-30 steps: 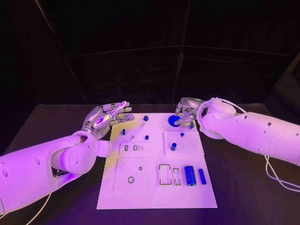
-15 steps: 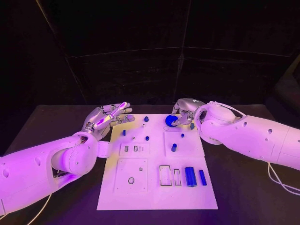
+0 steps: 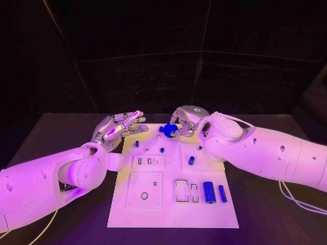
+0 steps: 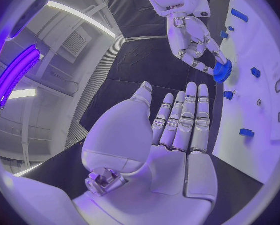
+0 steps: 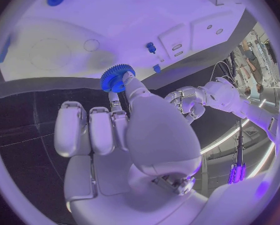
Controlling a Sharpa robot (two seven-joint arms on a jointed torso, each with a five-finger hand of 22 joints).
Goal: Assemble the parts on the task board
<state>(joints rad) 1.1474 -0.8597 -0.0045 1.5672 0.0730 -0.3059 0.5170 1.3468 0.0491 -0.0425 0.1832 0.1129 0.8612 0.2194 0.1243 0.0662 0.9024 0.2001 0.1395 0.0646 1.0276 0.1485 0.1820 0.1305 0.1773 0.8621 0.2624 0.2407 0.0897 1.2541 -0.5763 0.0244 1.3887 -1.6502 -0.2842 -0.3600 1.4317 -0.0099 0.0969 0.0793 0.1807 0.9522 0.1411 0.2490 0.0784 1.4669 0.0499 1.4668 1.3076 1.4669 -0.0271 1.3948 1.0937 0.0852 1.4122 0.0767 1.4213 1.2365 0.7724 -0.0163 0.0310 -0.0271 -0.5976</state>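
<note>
At the left edge of the white rectangular task board [image 3: 174, 176], your left hand [image 3: 118, 126] hovers thumb-up over the black tabletop [image 3: 56, 138], fingers spread and straight, holding nothing. Moving left, near the board's far end, your right hand [image 3: 184, 121] pinches a small blue toothed plastic gear [image 3: 170, 129] between thumb and fingertips, lifted above the board's far edge. The right wrist view shows the grip sitting on the gear's rim. Judge this gear light and rigid; its teeth give purchase, but it could tilt in so narrow a pinch, so keep hold across the rim. Farther right and nearer you, a stout blue cylinder [image 3: 208, 192] lies beside a slim blue bar [image 3: 222, 193] on the board.
</note>
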